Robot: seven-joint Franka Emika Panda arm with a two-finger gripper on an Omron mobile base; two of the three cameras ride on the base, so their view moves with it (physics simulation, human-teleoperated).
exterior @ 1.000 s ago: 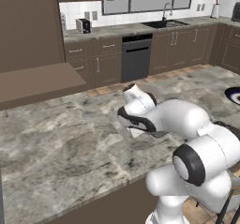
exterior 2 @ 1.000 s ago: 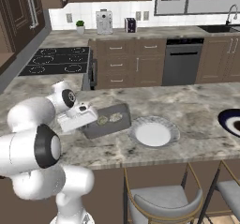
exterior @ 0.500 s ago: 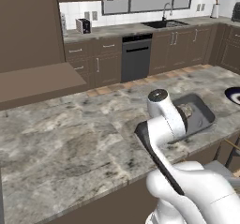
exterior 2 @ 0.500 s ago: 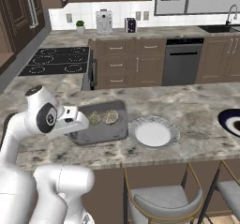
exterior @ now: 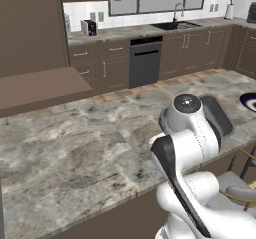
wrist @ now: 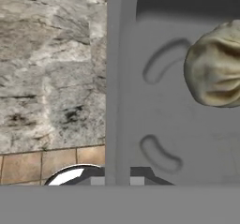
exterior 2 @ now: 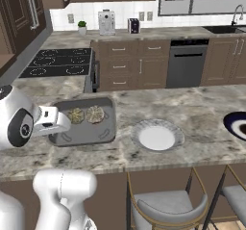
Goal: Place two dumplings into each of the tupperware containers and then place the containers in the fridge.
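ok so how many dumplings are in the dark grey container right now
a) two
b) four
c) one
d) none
a) two: the right base view shows two dumplings lying side by side at the far end of the dark grey container, with the rest of its floor bare.

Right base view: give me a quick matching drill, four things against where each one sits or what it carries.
1. dark grey container
2. pale grey plate
3. dark-rimmed plate
4. tool

a. at the counter's right edge
b. holds two dumplings
c. shut on the tub's left rim
d. bare, right of the tub

Pairs: 1-b, 2-d, 3-a, 4-c
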